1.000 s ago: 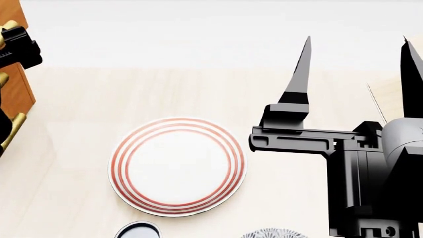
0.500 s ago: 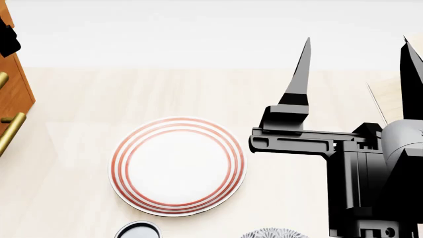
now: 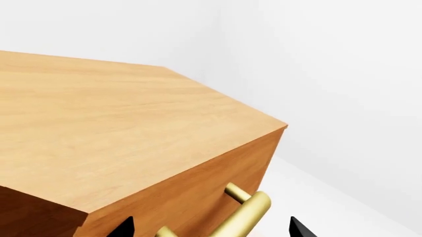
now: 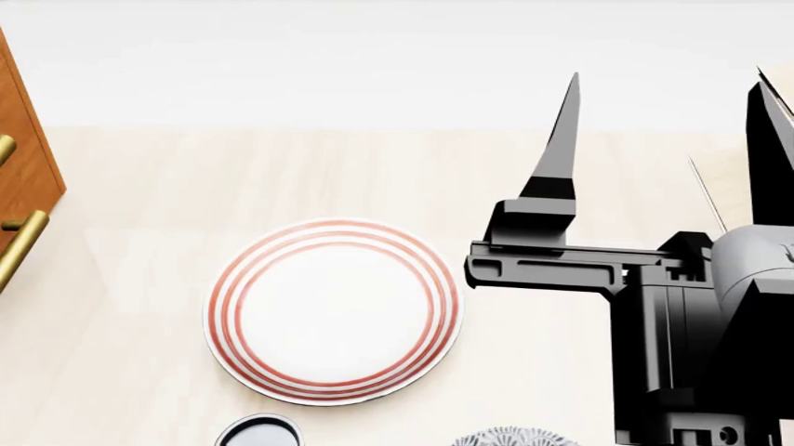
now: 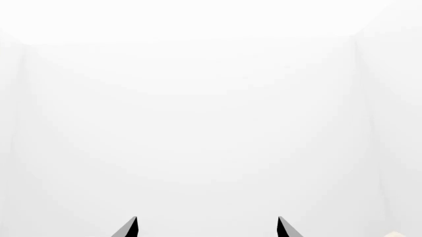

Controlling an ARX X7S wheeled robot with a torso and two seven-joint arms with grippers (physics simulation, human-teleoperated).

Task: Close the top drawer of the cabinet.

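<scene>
Left gripper [image 3: 209,228]: tips apart, straddling brass handle [image 3: 247,215], nothing clamped. Right gripper [image 4: 670,149]: apart, idle over surface [image 4: 372,177]. Top drawer [image 3: 197,197] of cabinet [image 3: 105,133] appears flush w/ front. Step: closing looks done; next, confirm seated, back away.

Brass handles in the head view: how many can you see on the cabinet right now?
2, both at the view's left edge on the cabinet: an upper brass handle, mostly cut off by the frame, and a lower brass handle. Others may lie outside the frame.
</scene>
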